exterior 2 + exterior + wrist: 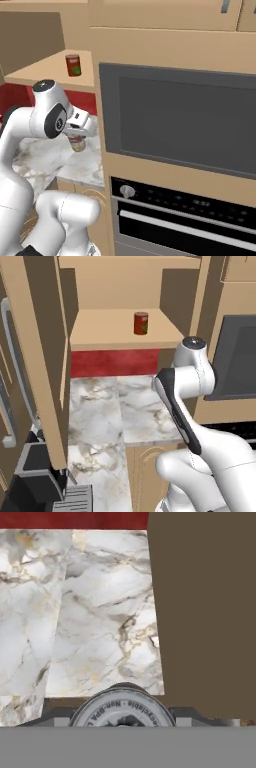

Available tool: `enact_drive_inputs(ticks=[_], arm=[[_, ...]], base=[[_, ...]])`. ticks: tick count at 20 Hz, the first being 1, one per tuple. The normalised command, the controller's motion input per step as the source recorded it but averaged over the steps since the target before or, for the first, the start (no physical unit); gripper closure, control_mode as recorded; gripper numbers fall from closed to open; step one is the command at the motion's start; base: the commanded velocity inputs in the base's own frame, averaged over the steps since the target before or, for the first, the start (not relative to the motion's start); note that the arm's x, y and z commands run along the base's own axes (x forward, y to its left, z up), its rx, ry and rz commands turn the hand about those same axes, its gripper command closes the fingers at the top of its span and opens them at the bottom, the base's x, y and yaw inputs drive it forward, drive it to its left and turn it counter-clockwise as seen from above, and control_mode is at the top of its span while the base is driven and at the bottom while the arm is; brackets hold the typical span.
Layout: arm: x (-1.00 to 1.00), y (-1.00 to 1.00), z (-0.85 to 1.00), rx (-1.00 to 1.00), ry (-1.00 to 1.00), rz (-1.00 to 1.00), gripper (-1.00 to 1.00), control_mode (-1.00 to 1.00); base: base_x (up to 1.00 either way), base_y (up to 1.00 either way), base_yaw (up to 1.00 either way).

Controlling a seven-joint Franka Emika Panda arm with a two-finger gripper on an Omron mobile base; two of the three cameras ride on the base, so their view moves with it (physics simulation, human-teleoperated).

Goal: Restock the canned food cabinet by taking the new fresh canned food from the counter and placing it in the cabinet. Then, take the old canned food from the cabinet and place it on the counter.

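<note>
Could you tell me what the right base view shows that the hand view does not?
The right base view alone has the dark red can on the cabinet shelf, the oven and the gripper shut on the tin's side. The hand view alone has the printed lid seen from above. Both share the tin and the marble counter.

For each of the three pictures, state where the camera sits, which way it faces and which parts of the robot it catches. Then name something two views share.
Left base view: behind the arm, to its left, facing the cabinet, the old can and the counter; elbow and upper arm at lower right.
Right base view: behind-right, facing the oven wall; arm at left, gripper shut on the new tin.
Hand view: on the hand, looking down at the marble; tin lid at the bottom.
Shared: both base views show the shelf can.
</note>
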Motion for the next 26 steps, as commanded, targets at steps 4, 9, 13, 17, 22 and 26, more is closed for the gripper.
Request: enact_drive_inputs(ticks=[4, 9, 13, 17, 22, 26], arm=[[0.0, 0.0, 0.0, 0.0, 0.0, 0.0, 1.0, 1.0], [-0.04, 0.03, 0.05, -0.01, -0.06, 0.01, 1.0, -1.0], [-0.07, 0.2, 0.66, -0.02, -0.3, 0.01, 1.0, -1.0], [-0.03, 0.38, 0.97, -0.01, -0.26, 0.0, 1.0, -1.0], [-0.05, 0.75, 1.0, 0.0, -0.15, 0.05, 1.0, -1.0], [-0.46, 0.59, 0.86, 0.01, 0.0, 0.29, 1.0, -1.0]], base=[[0.6, 0.0, -0.06], [-0.05, 0.03, 0.02], [0.0, 0.0, 0.0], [0.0, 0.0, 0.0], [0.0, 0.0, 0.0], [0.0, 0.0, 0.0]])
